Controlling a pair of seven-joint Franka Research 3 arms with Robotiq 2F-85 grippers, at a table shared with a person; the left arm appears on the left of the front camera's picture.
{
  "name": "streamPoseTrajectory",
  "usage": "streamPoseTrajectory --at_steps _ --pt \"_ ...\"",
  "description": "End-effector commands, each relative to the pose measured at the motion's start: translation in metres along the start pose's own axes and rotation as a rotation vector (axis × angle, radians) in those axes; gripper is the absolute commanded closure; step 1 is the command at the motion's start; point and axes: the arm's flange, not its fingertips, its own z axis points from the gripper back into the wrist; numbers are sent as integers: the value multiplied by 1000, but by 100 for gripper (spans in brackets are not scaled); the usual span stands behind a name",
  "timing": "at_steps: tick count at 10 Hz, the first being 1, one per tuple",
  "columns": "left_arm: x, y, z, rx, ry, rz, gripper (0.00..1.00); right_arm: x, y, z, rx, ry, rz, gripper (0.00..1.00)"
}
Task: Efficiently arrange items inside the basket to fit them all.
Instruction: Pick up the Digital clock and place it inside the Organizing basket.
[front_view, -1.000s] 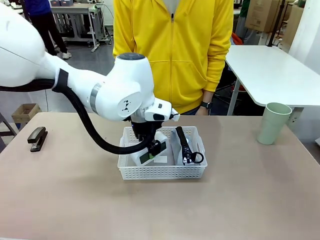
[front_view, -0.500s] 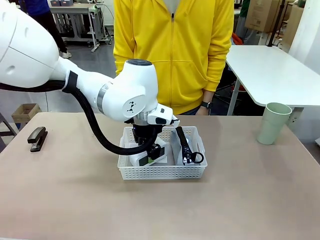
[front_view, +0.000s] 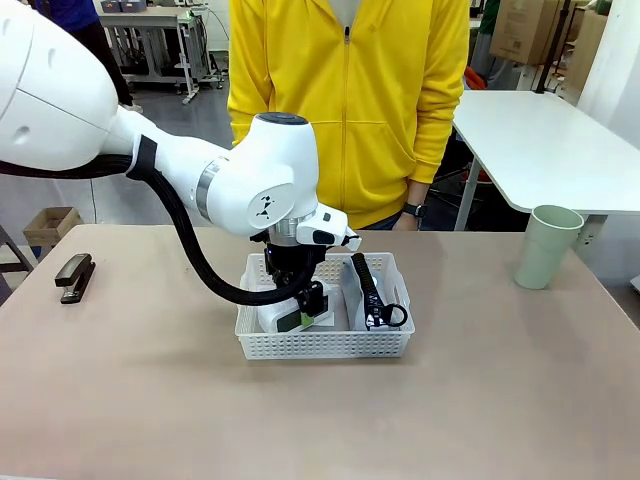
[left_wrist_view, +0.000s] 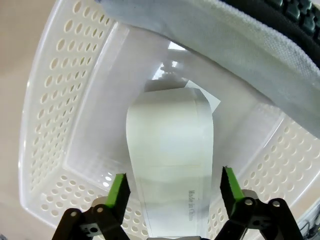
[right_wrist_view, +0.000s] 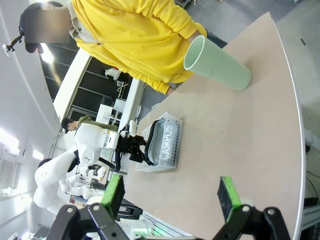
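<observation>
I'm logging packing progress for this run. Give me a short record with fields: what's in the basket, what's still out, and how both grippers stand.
basket: white, perforated, mid-table in front of the person
inside, robot's left part: white device
inside, robot's right part: grey pouch
outside: green cup, upright on the table at the robot's right; black stapler, on the table at the robot's left
left gripper: open, straddling the white device inside the basket
right gripper: open, empty, above the table
left to pack: green cup, black stapler

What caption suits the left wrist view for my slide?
Left gripper, jaws open, over white device in basket beside pouch.
</observation>
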Motion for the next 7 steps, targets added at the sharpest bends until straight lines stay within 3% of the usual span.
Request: streamPoseTrajectory --at_steps 1,4,6,7 --pt "-7 1 15 11 -34 -16 0 1 1 -2 18 -22 29 0" --pt "-61 4 90 -128 -145 -64 0 1 1 -2 18 -22 29 0" --pt "-123 21 143 -229 -231 -54 0 1 1 -2 18 -22 29 0" --pt "-161 41 165 -274 -288 13 0 1 1 -2 18 -22 29 0"
